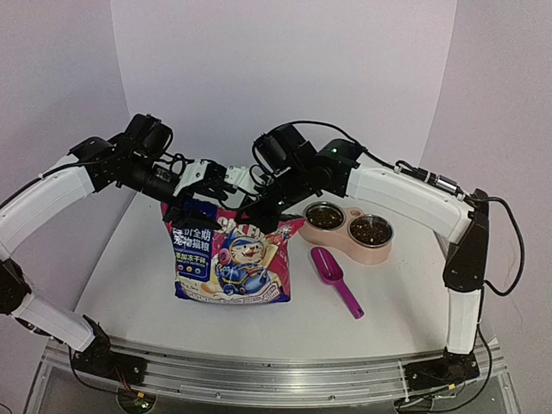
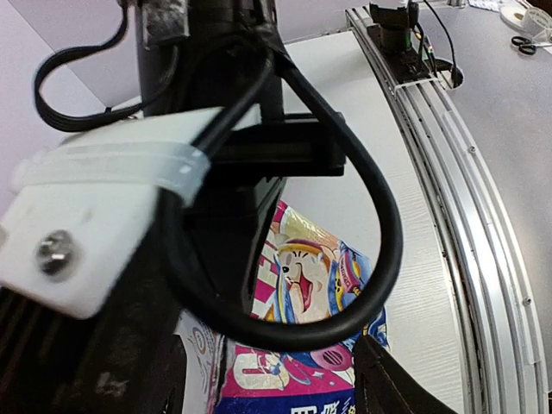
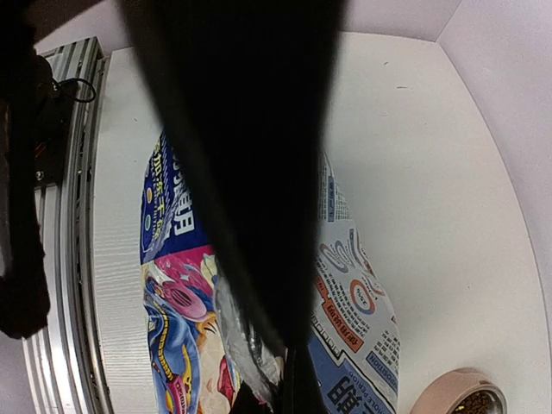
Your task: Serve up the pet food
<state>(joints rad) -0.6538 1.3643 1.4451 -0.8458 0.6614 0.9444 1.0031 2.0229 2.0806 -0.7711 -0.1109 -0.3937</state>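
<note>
The left arm (image 1: 52, 198) rises from the near left corner, bends high up by the left wall and reaches in toward the middle. The left gripper (image 1: 183, 207) hangs at the top left corner of the cat food pouch (image 1: 231, 263). In the left wrist view its fingers (image 2: 392, 384) are apart, and the cartoon cat on the pouch shows between them. A black cable (image 2: 379, 224) loops across that view and hides a lot.

The pouch stands up on the white surface (image 1: 129, 276), about in the middle, with its front facing the near edge. There is bare surface on its left, up to the wall. There is also bare surface in front of it, up to the metal rail (image 1: 259, 375).

The right gripper (image 1: 266, 211) is at the middle of the top edge of the pouch. Its fingers (image 3: 259, 216) are pressed together on the crinkled top edge of the pouch. The right arm (image 1: 405, 198) goes up from the near right corner, folds, and stretches left. In the top view its long white part shows just beyond the feeder (image 1: 345, 247).

A magenta scoop (image 1: 332, 274) lies flat just right of the pouch, its handle pointing to the near right. The pink feeder sits behind the scoop. Its two steel bowls (image 1: 391, 231) hold dark brown kibble (image 1: 326, 218). More bare surface runs from the feeder to the right wall.
</note>
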